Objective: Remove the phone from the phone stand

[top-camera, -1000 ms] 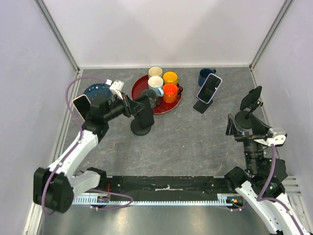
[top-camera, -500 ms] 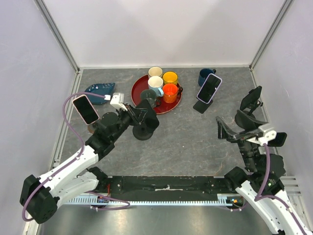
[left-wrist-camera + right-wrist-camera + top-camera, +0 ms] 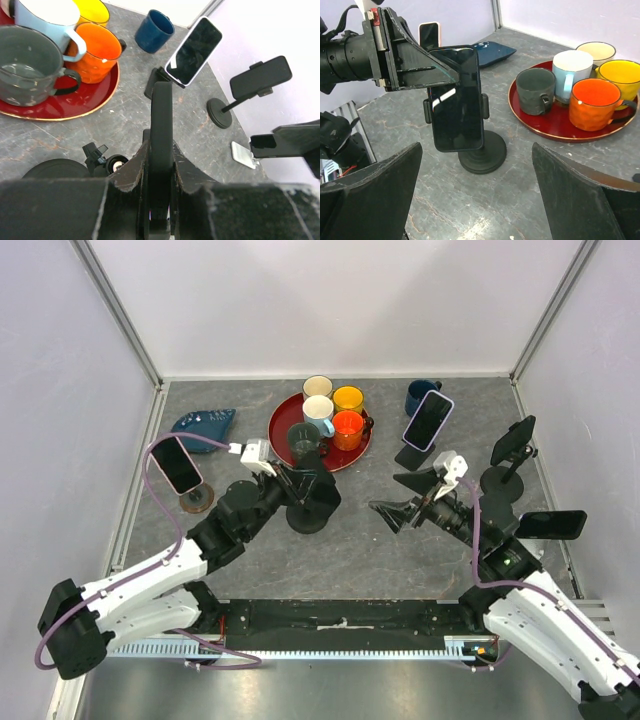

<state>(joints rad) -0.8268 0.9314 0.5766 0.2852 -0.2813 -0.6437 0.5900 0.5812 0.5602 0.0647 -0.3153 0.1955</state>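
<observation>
Tabletop: a grey, stone-look tabletop (image 3: 360,545) carries all the things.
Phone: the flat black phone (image 3: 456,100) with a shiny dark screen stands upright near the middle of the tabletop, just in front of the tray.
Stand: the black phone stand (image 3: 489,150) has a round base. Its two small side clips hug the edges of the phone, so the phone is in the stand and not out yet.
Left gripper: the left gripper (image 3: 161,150) reaches the phone from the left. Its fingers (image 3: 131,172) are clenched on the upper part of the phone, with the thin phone squeezed between them.
Right gripper: the right gripper (image 3: 383,492) hangs to the right of the phone, apart from it, and faces the screen. Its fingers (image 3: 370,195) are spread wide and grasp nothing.
Tray: the round red tray (image 3: 75,102) sits behind the stand.
Mugs on the tray: a grey mug (image 3: 535,90), a white mug (image 3: 572,67), an orange mug (image 3: 592,102), a yellow mug (image 3: 622,72) and a cream mug (image 3: 595,52).
Blue mug: the dark blue mug (image 3: 420,395) stands on the tabletop, right of the tray.
Other phone: a phone in a pale purple case (image 3: 428,420) leans on its own black stand, just beside the blue mug.
</observation>
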